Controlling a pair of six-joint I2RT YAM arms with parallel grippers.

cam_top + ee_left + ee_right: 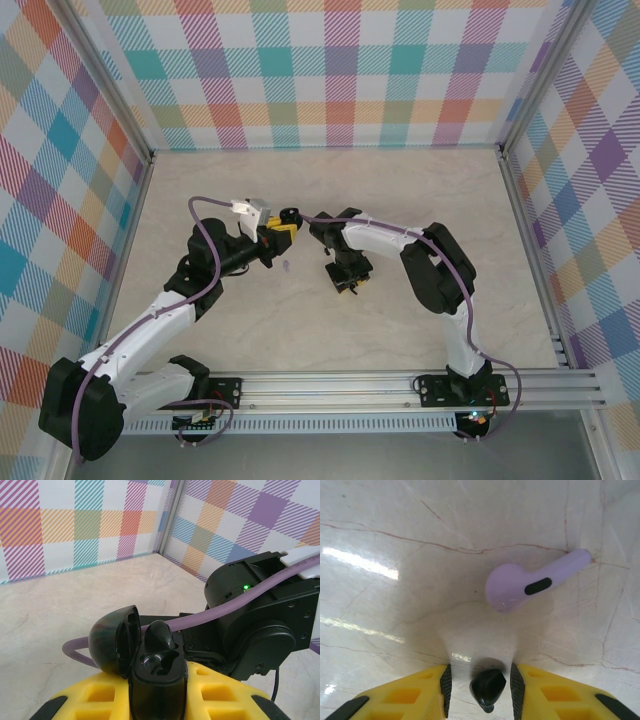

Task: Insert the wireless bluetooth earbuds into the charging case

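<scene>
My left gripper [157,697] is shut on a black charging case [157,682], which stands upright between the yellow fingers with its lid [112,642] swung open to the left. One black earbud [159,636] sits in the far slot. The near slot [160,664] is empty. In the top view this gripper [283,230] is at mid-table. My right gripper [480,679] points down at the table, open, its pads on either side of a second black earbud [487,686] without touching it. A pale lilac earbud [520,586] lies just beyond on the table.
The right arm's black wrist body [260,625] and a purple cable [220,611] sit close behind the case. Checkered walls [340,70] enclose the marble table [450,190] on three sides. An aluminium rail [400,385] runs along the near edge.
</scene>
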